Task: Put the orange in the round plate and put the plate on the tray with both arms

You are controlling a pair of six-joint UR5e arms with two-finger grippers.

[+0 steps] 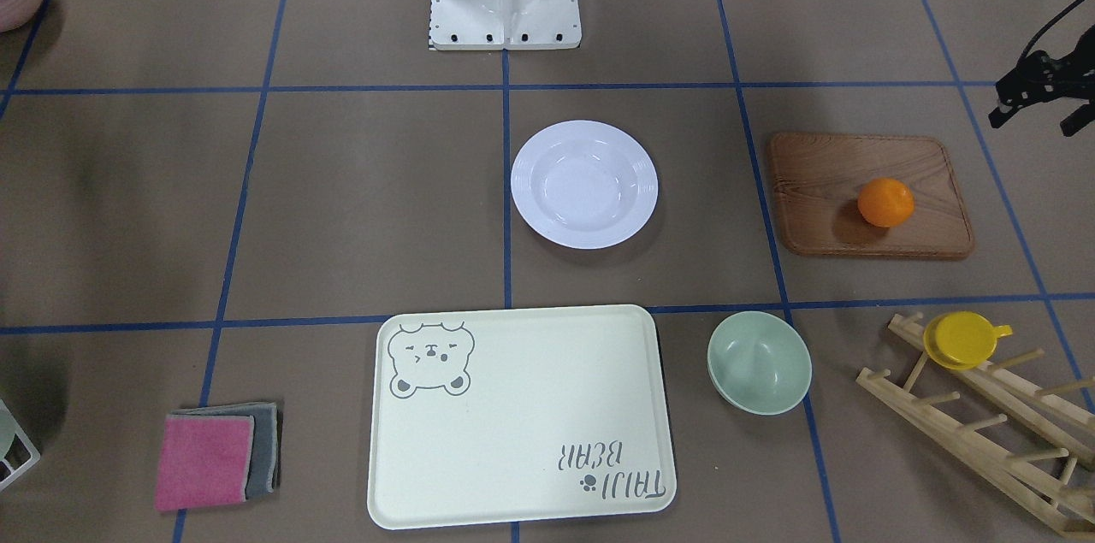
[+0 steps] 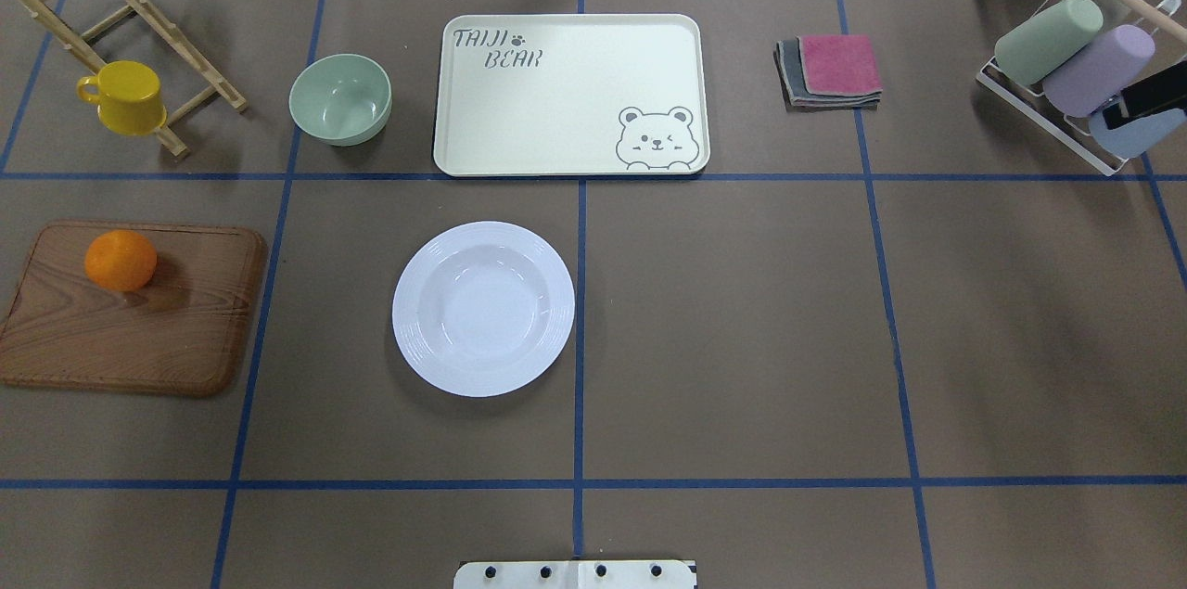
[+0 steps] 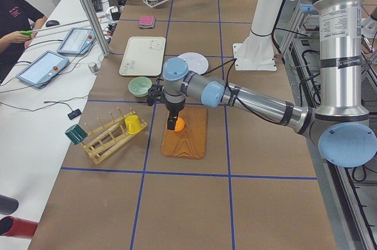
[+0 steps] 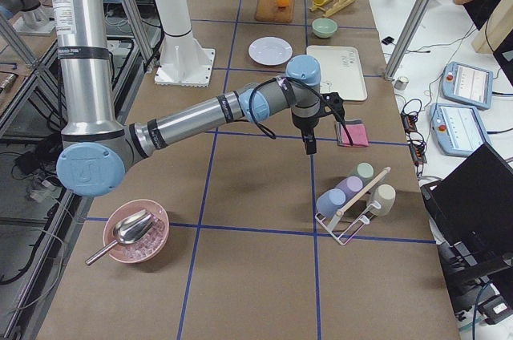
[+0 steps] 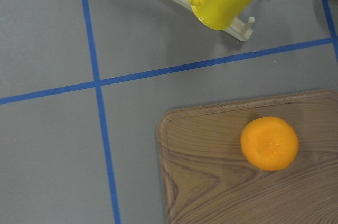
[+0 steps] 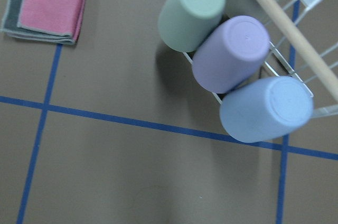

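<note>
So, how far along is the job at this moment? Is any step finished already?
Nothing looks done yet. The orange lies on the wooden board, the round plate stands empty on the table, and the tray is bare. In hand: the left hand hangs in the air near the orange, not touching it. Left: put the orange in the plate, then move the plate onto the tray.

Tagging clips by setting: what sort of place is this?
Probably a robotics lab: a tape-gridded table, the industrial left arm and right arm, and control tablets on a side bench.
</note>
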